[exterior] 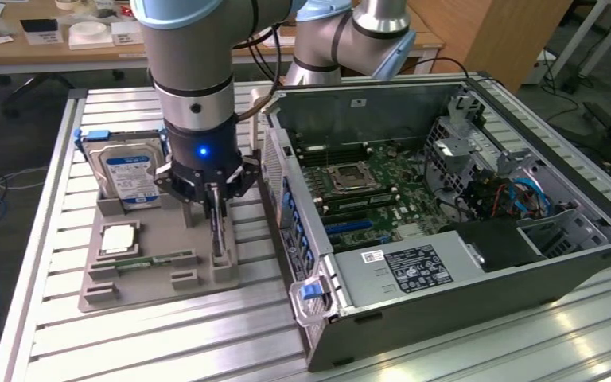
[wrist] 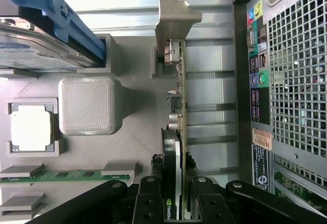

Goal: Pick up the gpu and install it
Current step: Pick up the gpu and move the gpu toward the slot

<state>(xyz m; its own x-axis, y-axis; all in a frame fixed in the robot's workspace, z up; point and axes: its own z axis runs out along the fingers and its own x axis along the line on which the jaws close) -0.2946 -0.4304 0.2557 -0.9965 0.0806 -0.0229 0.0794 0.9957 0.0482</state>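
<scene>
Grey tray (exterior: 141, 285) holds the gpu (exterior: 219, 239) on its thin edge, left of centre in the exterior view, by the tray's rim nearest the computer case (exterior: 444, 318), with a small gap between. Its long side runs up the frame. Gripper (exterior: 214, 205) fingers squeeze its top.

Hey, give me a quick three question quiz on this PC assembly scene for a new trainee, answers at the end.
1. True or false: the gpu stands on edge in the gray tray.
2. What is the tool closed on? A) the hard drive B) the gpu C) the RAM stick
3. Fill in: the open computer case sits on the exterior view's ____ of the gray tray.
Key: 1 true; 2 B; 3 right.
</scene>
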